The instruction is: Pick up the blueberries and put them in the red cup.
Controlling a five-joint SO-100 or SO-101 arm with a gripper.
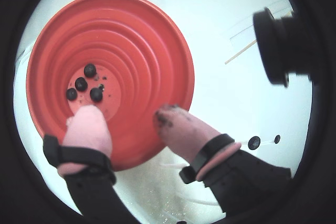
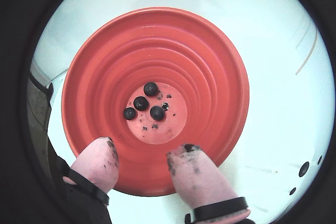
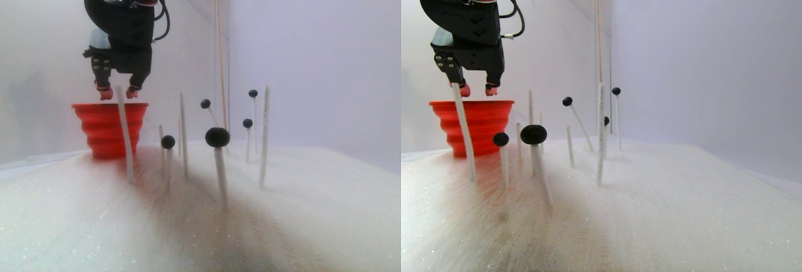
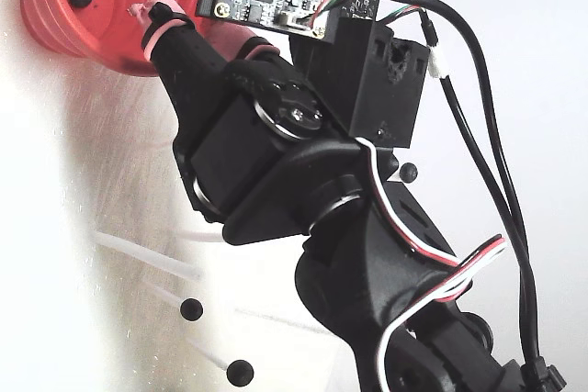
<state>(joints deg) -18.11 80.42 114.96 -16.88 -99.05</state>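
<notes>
Hovering over the cup (image 2: 94,77), my end effector (image 2: 140,157) gapes empty; light, rollable blueberries (image 2: 140,103) need gentle pinching across their middles.

The red cup (image 2: 210,77) looks like smooth plastic with a soft shine on its ribs, and the blueberries (image 2: 140,103) inside are matt black. The gripper (image 2: 142,156) has fingertips (image 2: 197,179) covered in pink, dull, dirty-looking rubbery material, on a black plastic body. The ground (image 3: 313,222) is white, rough and glittering, and the sticks (image 3: 219,172) are white and matt.
</notes>
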